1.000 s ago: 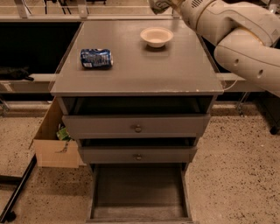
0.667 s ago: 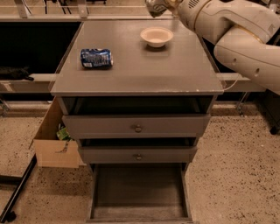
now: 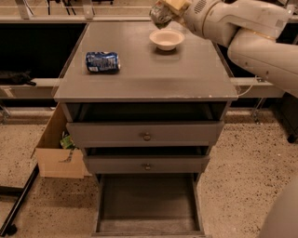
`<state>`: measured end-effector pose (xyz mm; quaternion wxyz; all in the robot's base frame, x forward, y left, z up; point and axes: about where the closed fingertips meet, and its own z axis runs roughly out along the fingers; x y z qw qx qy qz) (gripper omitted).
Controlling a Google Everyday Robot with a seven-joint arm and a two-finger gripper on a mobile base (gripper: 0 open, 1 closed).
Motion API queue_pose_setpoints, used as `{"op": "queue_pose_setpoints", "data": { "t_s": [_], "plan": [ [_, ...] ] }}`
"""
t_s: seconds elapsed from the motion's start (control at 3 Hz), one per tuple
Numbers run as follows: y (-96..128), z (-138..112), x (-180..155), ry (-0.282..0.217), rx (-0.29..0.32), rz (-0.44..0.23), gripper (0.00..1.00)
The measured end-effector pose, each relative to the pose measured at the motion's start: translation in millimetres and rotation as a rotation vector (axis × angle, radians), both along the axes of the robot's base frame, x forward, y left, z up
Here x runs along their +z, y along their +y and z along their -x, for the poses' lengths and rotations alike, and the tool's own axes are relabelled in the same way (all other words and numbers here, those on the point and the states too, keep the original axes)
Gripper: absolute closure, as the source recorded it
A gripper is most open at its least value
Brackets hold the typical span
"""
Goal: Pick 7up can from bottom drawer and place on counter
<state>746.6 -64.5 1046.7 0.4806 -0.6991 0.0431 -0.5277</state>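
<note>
Green-and-white can: the small dented 7up can point(image 3: 158, 16), silver at its ends, is off the furniture altogether, held high at the back of the scene and tilted; which way its long axis runs cannot be told.
Gripper: the two-finger gripper point(image 3: 164, 10) on the bulky white robot arm point(image 3: 242, 28) reaches in from the right along the top edge of the view, clenched around the can.
Deciding relation: the load is already in the pincer, so what counts is what lies under it. That is the far edge of the broad flat grey counter point(image 3: 149, 74), with the shallow white bowl point(image 3: 166, 39) just in front of and below the can.
Free ground: bare grey slab spreads between the bowl and the blue and white can point(image 3: 102, 62) lying on its side, well apart to the left.
Drawer: the wide grey bottom drawer point(image 3: 148, 204) stands pulled out, showing only its flat floor.
Judgement: setting down looks like the step in hand, and a straight descent risks clipping the bowl's rim.
</note>
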Motion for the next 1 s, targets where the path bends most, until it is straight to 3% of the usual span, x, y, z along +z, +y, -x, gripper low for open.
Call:
{"op": "queue_pose_setpoints", "data": {
  "t_s": [0.67, 1.0],
  "plan": [
    [39.5, 5.3, -36.9, 0.066, 0.037, -0.117, 1.0],
    [72.3, 18.0, -72.5, 0.125, 0.048, -0.163, 1.0]
  ]
}}
